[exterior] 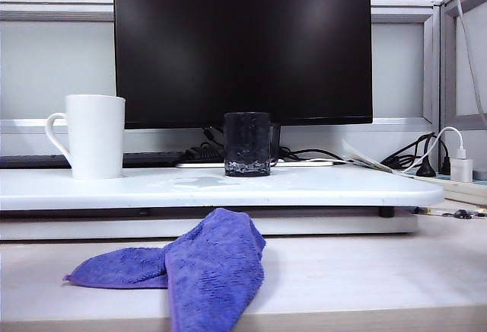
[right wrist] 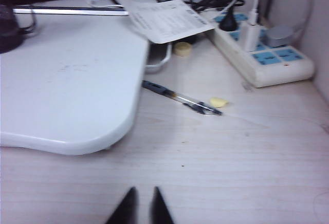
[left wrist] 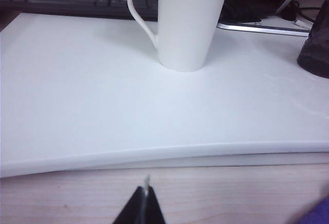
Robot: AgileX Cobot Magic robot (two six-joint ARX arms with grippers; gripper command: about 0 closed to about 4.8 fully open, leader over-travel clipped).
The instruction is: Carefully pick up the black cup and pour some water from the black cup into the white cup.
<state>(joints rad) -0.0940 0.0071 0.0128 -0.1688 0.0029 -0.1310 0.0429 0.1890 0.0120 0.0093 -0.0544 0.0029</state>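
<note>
The black cup (exterior: pixel 247 144) stands upright in the middle of the white board (exterior: pixel 327 189), its handle turned to the right. The tall white cup (exterior: pixel 95 135) stands on the board's left end, handle to the left. Water inside the black cup cannot be made out through its dark wall. Neither gripper shows in the exterior view. My left gripper (left wrist: pixel 145 192) is shut and empty over the wooden desk, in front of the board edge, facing the white cup (left wrist: pixel 190 23). My right gripper (right wrist: pixel 144 192) hovers over the desk off the board's right end, tips a narrow gap apart, holding nothing.
A blue cloth (exterior: pixel 205 263) lies on the desk in front of the board. A monitor (exterior: pixel 243 43) and keyboard (left wrist: pixel 67 0) stand behind. Near the right gripper lie a pen (right wrist: pixel 180 98), a paper sheet (right wrist: pixel 164 21) and a power strip (right wrist: pixel 262 59).
</note>
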